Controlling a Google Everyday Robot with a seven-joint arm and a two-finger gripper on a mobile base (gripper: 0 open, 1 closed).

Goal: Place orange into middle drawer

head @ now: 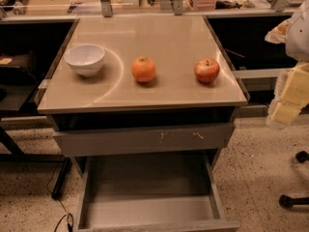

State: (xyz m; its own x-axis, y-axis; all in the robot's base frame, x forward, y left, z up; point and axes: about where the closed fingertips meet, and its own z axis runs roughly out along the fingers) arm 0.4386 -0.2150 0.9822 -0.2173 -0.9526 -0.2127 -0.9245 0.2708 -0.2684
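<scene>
Floor: speckled stone floor around the desk.
Middle drawer: nearest, pulled open toward the camera, long axis left to right.
Scratched drawer front: just above it.
Orange: on the desk top, between white bowl and red apple; round, no long axis, dimple upward.
Hand: beyond the desk's right edge, touching nothing; it stands fully open.
</scene>
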